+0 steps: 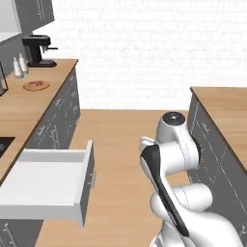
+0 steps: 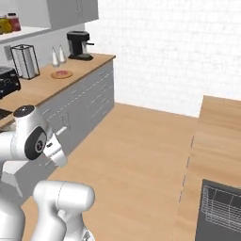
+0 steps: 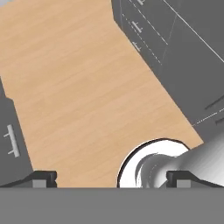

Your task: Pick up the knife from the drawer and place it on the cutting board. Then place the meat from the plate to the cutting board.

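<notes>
On the far left, a long wooden counter [image 1: 29,103] is running along the wall. A round tan plate [image 1: 35,86] is sitting on it. A small red-pink piece of meat [image 1: 34,84] is lying in the middle of the plate. It is too small to show more than its color. Just behind the plate, two little white bottles [image 1: 20,65] are standing side by side. A black coffee machine [image 1: 37,50] is standing at the far end of the counter.

Lower down on the left, the drawer [image 1: 50,182] is sticking out from the grey cabinets. It is pulled wide open. Its inside is white and its front is light grey. The part of the inside that is showing looks bare and white. I cannot tell if a knife is lying in there.

In the middle, the wooden floor [image 1: 120,144] is stretching away to the white brick wall [image 1: 144,48].

On the right, the white arm [image 1: 178,193] is folded up in front of another counter [image 1: 226,111].

In the hand view, the claw [image 3: 112,179] is pointing down at the floor. Its two dark fingertips [image 3: 41,178] are standing far apart, so it is wide open and holding nothing.
</notes>
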